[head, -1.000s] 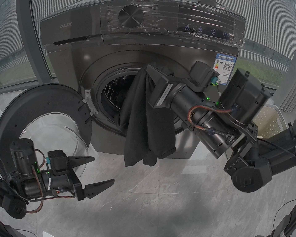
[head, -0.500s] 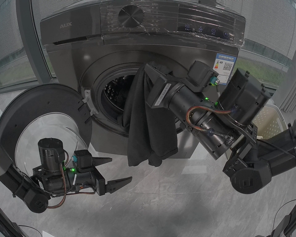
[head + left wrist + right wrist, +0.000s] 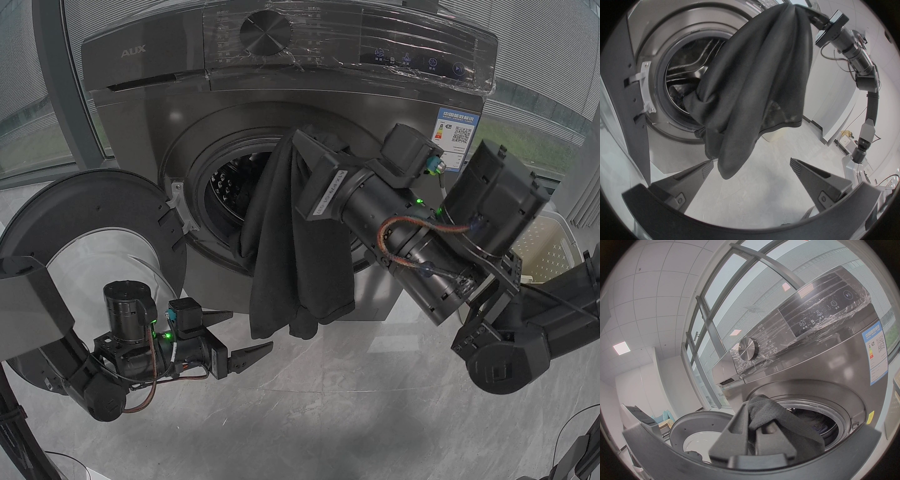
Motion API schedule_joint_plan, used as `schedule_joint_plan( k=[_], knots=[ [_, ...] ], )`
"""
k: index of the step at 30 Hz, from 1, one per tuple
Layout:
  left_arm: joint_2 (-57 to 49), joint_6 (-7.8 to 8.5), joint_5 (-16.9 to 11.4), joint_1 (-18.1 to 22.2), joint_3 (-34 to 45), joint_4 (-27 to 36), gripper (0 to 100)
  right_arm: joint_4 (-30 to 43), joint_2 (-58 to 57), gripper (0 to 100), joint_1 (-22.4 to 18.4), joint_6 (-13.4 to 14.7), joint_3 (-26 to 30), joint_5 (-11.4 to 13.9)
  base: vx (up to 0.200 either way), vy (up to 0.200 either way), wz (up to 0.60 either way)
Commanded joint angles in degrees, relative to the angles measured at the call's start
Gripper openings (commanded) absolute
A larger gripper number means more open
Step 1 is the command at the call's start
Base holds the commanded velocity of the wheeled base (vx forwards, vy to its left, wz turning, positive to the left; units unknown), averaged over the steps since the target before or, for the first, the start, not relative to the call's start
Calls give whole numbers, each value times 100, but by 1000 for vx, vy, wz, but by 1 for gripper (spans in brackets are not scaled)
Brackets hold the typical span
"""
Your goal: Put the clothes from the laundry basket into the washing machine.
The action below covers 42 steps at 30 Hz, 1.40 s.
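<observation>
Dark garment (image 3: 294, 250) is recorded in the head view hanging from the right gripper (image 3: 306, 147), which is clamped on its top edge in front of the washing machine (image 3: 156, 112). The cloth is draped across the right part of the drum opening (image 3: 228, 187), and its lower end hangs outside, below the rim. The door (image 3: 94, 206) is swung fully open to the left. The left gripper (image 3: 250, 329) is held low beside the door, spread wide and empty. The laundry basket (image 3: 550, 250) is partly hidden behind the right arm. In the left wrist view, the garment (image 3: 756, 78) is seen covering much of the drum opening (image 3: 681, 78), above the parted fingers (image 3: 693, 175) and the floor (image 3: 762, 193). In the right wrist view, the right gripper (image 3: 754, 435) is closed on bunched cloth (image 3: 787, 424) before the opening; the dial (image 3: 747, 348) and a label (image 3: 875, 352) are noted above.
</observation>
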Motion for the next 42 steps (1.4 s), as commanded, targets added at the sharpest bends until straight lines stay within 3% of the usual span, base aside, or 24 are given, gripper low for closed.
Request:
schedule_joint_plan(
  k=[1, 15, 21, 24, 25, 31, 37, 42],
  knots=[
    [465, -7, 13, 37, -235, -39, 100, -9, -4, 0, 11, 1, 0, 1, 0, 0, 0],
    [1300, -33, 30, -33, -1026, -285, 100, -62, -13, 0, 55, 54, 18, 1, 0, 0, 0],
    [1713, -130, 39, -33, -1562, -434, 100, -97, -4, 0, 55, 45, 18, 1, 0, 0, 0],
    [1880, -147, 180, -33, -1756, -733, 100, -97, -13, 0, 55, 45, 18, 1, 0, 0, 0],
    [1880, -156, 188, -33, -1764, -742, 0, -88, -13, 0, 55, 45, 18, 1, 0, 0, 0],
    [1801, -165, 259, -148, -1545, -1146, 0, -97, 5, 0, -16, 54, 53, 19, 0, 0, 0],
    [1432, -138, 276, -262, -604, -2007, 0, -106, 5, 0, -270, 115, 220, 63, 0, 0, 0],
    [403, -138, 267, -323, 169, -1981, 0, -106, 75, 0, -657, 98, 616, 124, 0, 0, 0]
  ],
)
